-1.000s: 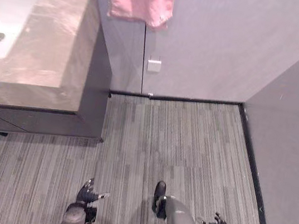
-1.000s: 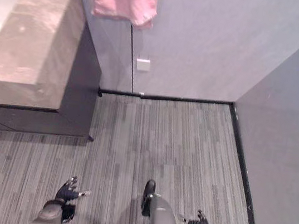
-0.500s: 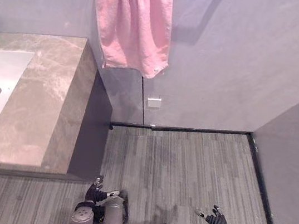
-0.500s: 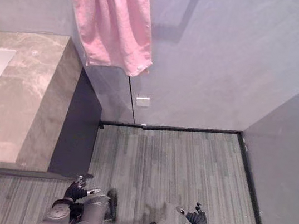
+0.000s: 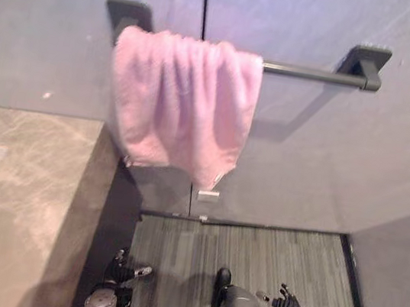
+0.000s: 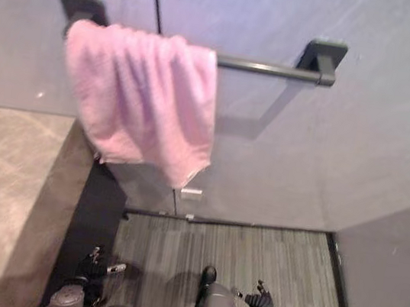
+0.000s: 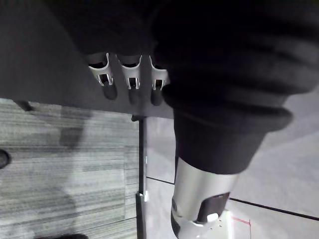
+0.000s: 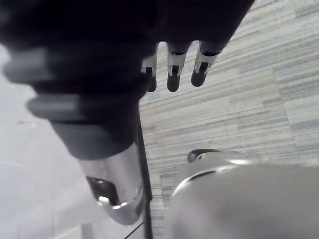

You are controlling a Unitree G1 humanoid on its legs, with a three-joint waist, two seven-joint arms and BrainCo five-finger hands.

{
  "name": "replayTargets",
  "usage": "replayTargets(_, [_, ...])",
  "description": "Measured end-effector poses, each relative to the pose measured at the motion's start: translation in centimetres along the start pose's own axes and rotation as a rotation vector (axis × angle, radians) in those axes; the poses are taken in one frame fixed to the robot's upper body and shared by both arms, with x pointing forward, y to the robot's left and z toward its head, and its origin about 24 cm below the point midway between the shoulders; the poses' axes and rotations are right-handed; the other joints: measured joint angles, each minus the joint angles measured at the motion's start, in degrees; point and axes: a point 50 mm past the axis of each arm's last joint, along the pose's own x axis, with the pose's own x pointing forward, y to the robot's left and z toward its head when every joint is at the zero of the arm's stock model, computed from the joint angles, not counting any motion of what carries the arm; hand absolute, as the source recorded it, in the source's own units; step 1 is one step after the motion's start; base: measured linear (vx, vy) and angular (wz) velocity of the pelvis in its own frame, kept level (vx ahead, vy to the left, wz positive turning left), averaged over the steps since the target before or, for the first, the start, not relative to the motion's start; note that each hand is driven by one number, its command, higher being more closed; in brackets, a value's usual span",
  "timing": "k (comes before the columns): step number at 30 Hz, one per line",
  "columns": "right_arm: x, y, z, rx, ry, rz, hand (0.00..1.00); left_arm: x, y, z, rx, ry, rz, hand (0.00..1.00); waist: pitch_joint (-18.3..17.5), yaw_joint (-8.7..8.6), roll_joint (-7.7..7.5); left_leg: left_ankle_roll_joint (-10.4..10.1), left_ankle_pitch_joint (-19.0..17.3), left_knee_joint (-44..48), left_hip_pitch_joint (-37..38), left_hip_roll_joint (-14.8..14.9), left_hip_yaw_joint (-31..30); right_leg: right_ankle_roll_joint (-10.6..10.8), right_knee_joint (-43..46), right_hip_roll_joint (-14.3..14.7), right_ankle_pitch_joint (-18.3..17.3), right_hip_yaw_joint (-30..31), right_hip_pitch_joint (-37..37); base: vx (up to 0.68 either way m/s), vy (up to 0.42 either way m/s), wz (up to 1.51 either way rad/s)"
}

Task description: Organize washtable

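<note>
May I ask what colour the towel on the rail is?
The towel is pink, clearest in the left eye view.

**A:** Where are the hands?

**B:** Both sit at the bottom of the frame. The left hand (image 5: 120,272) is left of centre and the right hand (image 5: 285,303) right of centre, each on a lowered arm.

**A:** And their state?

**B:** Each hand's fingers (image 7: 130,82) are loosely extended, with the thumb set apart. Both hands are empty.

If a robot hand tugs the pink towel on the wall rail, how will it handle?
The pink towel hangs in soft folds, so it is probably floppy and would bunch. It seems only draped over the rail, so a pull would likely slide it off.
</note>
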Motion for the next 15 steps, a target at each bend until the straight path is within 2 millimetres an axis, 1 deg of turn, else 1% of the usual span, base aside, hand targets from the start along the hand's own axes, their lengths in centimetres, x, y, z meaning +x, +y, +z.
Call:
replayTargets(1, [0.0,-0.2,0.1,0.002,-0.002,-0.006,0.0,0.0,-0.3,0.0,-0.006,0.002,-0.006,0.0,-0.11,-0.24,0.29,-0.14,0.8,0.06,0.22,0.19,-0.48,-0.27,0.64,0.08,-0.94,-0.36,0.02,0.4,-0.227,0.2])
replayTargets(2, [0.0,-0.4,-0.2,0.006,0.009,-0.011,0.0,0.0,-0.9,0.1,-0.017,0.0,-0.017,0.0,-0.13,-0.79,0.55,-1.37,1.93,1.66,0.0,0.88,-1.65,-0.78,1.27,0.12,-2.62,-1.53,1.12,0.31,-0.21,0.56])
replayTargets(3, [-0.3,-0.5,-1.1,0.026,0.03,-0.021,0.0,0.0,-1.3,0.2,-0.032,-0.003,-0.025,0.0,-0.02,-1.0,0.79,-2.5,2.57,9.92,-2.23,2.29,-2.74,-1.38,0.29,0.41,-4.19,-3.46,4.75,0.35,-0.242,0.67])
replayTargets(4, [-0.4,-0.5,-1.3,0.028,0.034,-0.024,0.0,0.0,-1.4,0.2,-0.049,-0.004,-0.02,0.0,-0.01,-1.12,0.8,-4.01,3.62,16.27,-4.28,3.19,-2.85,-1.48,-1.01,0.74,-4.69,-4.08,7.16,0.26,-0.19,0.56])
replayTargets(5, [-0.5,-0.6,-1.4,0.027,0.033,-0.024,0.0,-0.1,-1.4,0.2,-0.064,-0.003,-0.015,0.0,-0.01,-1.24,0.8,-4.42,5.17,21.19,-5.87,4.09,-2.72,-1.64,-2.11,0.98,-4.87,-4.67,8.99,0.19,-0.127,0.35])
replayTargets(6, [-0.7,-0.3,-1.6,0.023,0.026,-0.014,0.0,-0.2,-1.5,0.1,-0.075,-0.003,-0.014,0.0,-0.02,-0.64,0.86,-4.49,6.8,31.31,-9.8,6.95,-1.17,-2.24,-4.49,1.74,-5.33,-5.19,12.93,0.16,-0.08,0.15])
replayTargets(7, [-0.8,-0.3,-1.5,0.029,0.019,-0.015,0.0,-0.2,-1.7,0.2,-0.078,-0.007,-0.018,0.0,-0.07,0.13,0.85,-2.73,5.62,34.82,-11.72,8.45,1.03,-2.29,-5.68,2.04,-5.36,-5.31,14.77,0.19,-0.074,0.13])
replayTargets(8, [-0.7,-0.2,-1.3,0.041,0.015,-0.017,0.0,-0.2,-1.9,0.3,-0.081,-0.011,-0.023,0.0,-0.37,0.46,0.52,-0.92,4.45,34.7,-14.43,8.85,3.91,-2.18,-7.62,1.81,-5.27,-5.43,16.49,0.15,-0.051,0.01])
replayTargets(9, [-0.7,-0.1,-1.2,0.042,0.012,-0.017,0.0,-0.2,-1.9,0.3,-0.081,-0.013,-0.024,0.0,-0.42,0.65,0.58,-0.32,4.05,33.06,-15.36,8.65,4.85,-2.07,-8.22,1.62,-5.19,-5.37,16.91,0.16,-0.004,0.01])
replayTargets(10, [-0.6,0.0,-1.1,0.045,0.014,-0.021,0.0,-0.2,-1.9,0.4,-0.081,-0.015,-0.023,0.0,-0.61,1.1,0.94,-0.25,3.96,24.6,-16.81,7.28,5.73,-1.6,-9.46,1.21,-4.91,-5.12,17.66,0.11,0.038,-0.1])
replayTargets(11, [-0.6,-0.1,-1.2,0.046,0.017,-0.023,0.0,-0.2,-1.9,0.4,-0.081,-0.014,-0.022,0.0,-0.77,1.37,1.23,-0.41,4.57,16.91,-16.88,5.81,4.9,-1.21,-9.68,1.0,-4.92,-4.87,17.59,0.15,0.06,-0.11])
replayTargets(12, [-0.6,-0.2,-1.2,0.047,0.019,-0.027,0.0,-0.2,-1.9,0.3,-0.081,-0.012,-0.022,0.0,-0.99,1.41,1.59,-0.8,6.45,11.93,-16.73,5.17,4.46,-0.84,-9.67,1.04,-4.94,-4.76,17.66,0.21,0.111,-0.11])
replayTargets(13, [-0.5,0.0,-1.4,0.058,0.035,-0.025,0.0,-0.2,-1.7,0.2,-0.076,-0.007,-0.019,0.0,-1.5,1.48,2.56,-0.77,7.72,6.56,-15.65,4.49,4.58,-0.1,-10.12,1.57,-4.91,-3.96,17.75,0.24,0.097,-0.06])
replayTargets(14, [-0.6,0.4,-1.8,0.064,0.054,-0.015,0.0,-0.1,-1.4,0.3,-0.062,-0.009,-0.014,0.0,-1.42,1.59,1.46,-0.59,8.24,3.36,-14.31,3.05,4.86,0.93,-11.78,1.17,-4.23,-3.57,18.34,0.24,0.096,-0.04])
replayTargets(15, [-0.6,0.5,-1.9,0.066,0.056,-0.014,0.0,-0.1,-1.1,0.2,-0.057,-0.009,-0.01,0.0,-1.33,1.59,1.07,-0.5,8.3,2.6,-13.79,2.61,4.86,0.98,-12.23,0.8,-4.2,-3.61,18.7,0.12,0.044,0.01])
